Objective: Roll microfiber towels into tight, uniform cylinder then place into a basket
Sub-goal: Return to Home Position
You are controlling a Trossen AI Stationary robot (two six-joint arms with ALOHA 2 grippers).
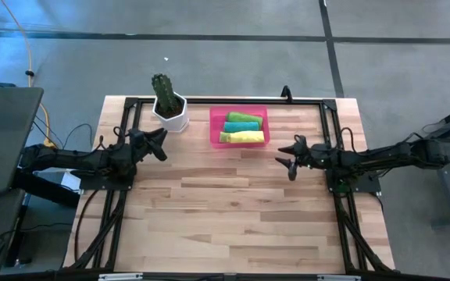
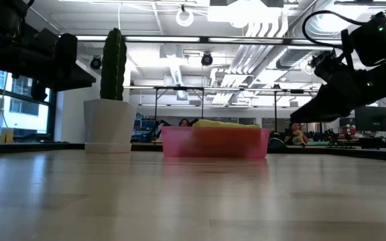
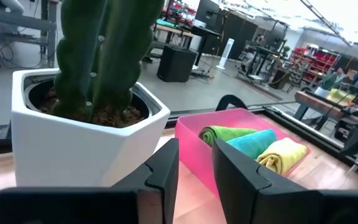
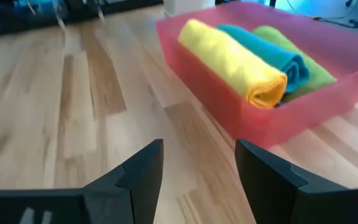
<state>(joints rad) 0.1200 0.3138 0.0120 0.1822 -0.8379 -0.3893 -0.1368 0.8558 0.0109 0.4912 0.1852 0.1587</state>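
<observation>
From above, we saw a green towel (image 1: 242,118), a teal towel (image 1: 241,127) and a yellow towel (image 1: 245,137), all rolled and lying side by side in the pink basket (image 1: 214,125) by the tabletop's (image 1: 233,211) far edge, beside the cactus pot (image 1: 170,111). We could not find a fourth. The left pincer (image 1: 161,142) hovered near the pot and the right pincer (image 1: 287,156) at the basket's other side. We judged that rolling and placing were done, and that the next move called only for drawing each arm off toward its own side.

At table level, the yellow towel showed just above the basket rim, with bare tabletop in front.

The left wrist view showed its fingers (image 3: 166,174) slightly parted and holding nothing, with the cactus pot close ahead. That was the tight side.

The right wrist view showed its fingers (image 4: 138,174) spread and empty, with bare wood before the basket wall.
</observation>
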